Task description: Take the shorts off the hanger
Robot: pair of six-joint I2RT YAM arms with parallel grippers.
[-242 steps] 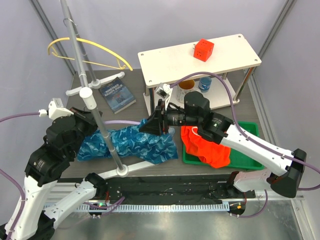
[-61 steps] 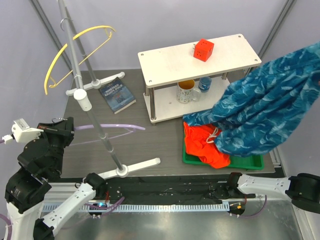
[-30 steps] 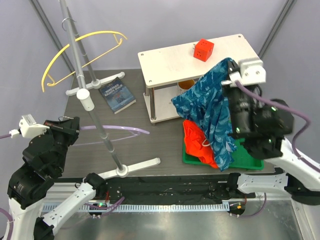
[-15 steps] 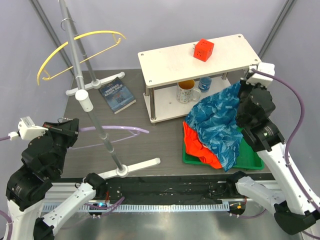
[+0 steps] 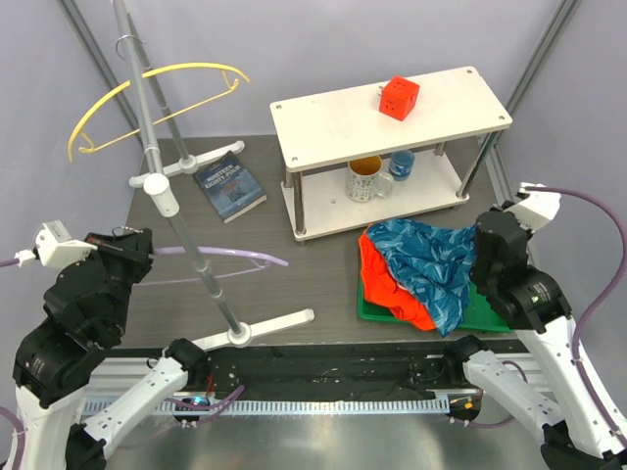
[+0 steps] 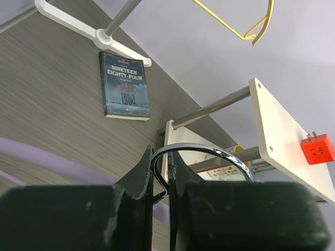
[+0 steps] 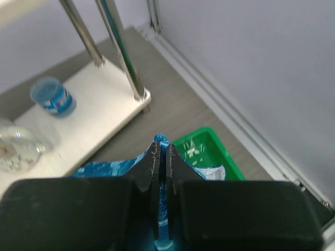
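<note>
**Q:** Where do the two pairs lie, and what holds them?

**A:** Top view: the blue-teal shorts (image 5: 426,266) hang crumpled over the orange shorts (image 5: 377,284). The orange pair rests in the green tray (image 5: 493,318) at the table's right side, in front of the white shelf (image 5: 392,113). Neither pair touches the purple hanger (image 5: 220,257), which reaches bare over the table, well apart to the left. Right wrist view: the right gripper (image 7: 162,151) is closed on a small fold of the blue-teal cloth, above the tray. Left wrist view: the left gripper (image 6: 161,159) is closed on the hanger's chrome hook (image 6: 209,152).

**Q:** How is the cloth likely to behave?

**A:** Judging by its folds, it is light, thin and wholly limp. It keeps no shape and drapes over whatever lies beneath. It appears neither fragile nor heavy, though a smooth weave may slide out of a shallow pinch.

**Q:** Where is a sound hold?

**A:** Probably a hem or the waistband, where doubled cloth gives the gripper more to bite. A bunched fold serves as well. A single flat layer is the poorest choice, since it tends to slip free under its own hanging weight. The hanger, by contrast, looks stiff, and its hook suits a firm clamp.
</note>
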